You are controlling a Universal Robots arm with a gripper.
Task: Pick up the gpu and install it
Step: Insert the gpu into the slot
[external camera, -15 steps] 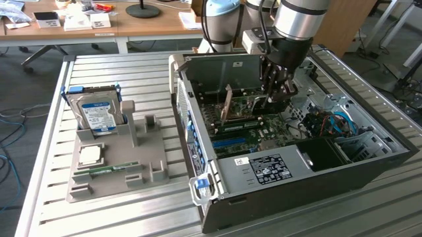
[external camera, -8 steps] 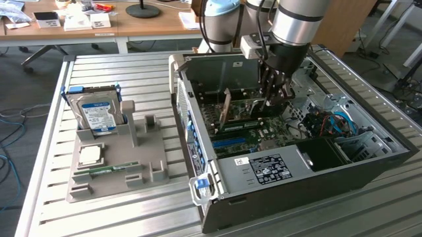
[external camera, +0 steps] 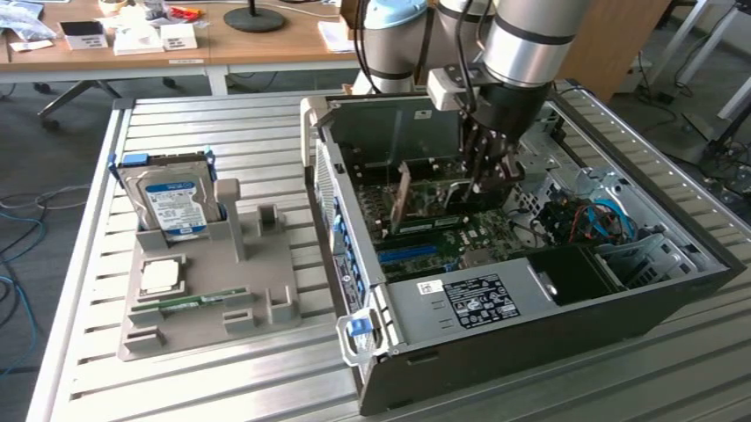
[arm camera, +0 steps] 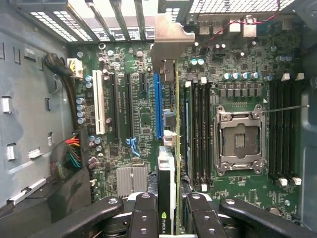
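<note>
1. One gripper (external camera: pixel 487 180) reaches into one open computer case (external camera: pixel 657 290), its two fingers (arm camera: pixel 143 213) pinching one gpu (external camera: pixel 428 200).
2. The gpu stands on edge over the motherboard (external camera: pixel 470 237), near one blue slot (arm camera: pixel 157 106).
3. In the exterior view, at nine o'clock from the case, one grey holder (external camera: pixel 235 299) carries one hard drive (external camera: pixel 174 202), one processor chip (external camera: pixel 161 279) and one memory stick (external camera: pixel 188 303).

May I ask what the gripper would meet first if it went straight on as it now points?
Most likely the motherboard: the gripper points at it, holding the gpu edge-on beside the blue slot. The card's far edge would touch first, though depth is unclear.
</note>
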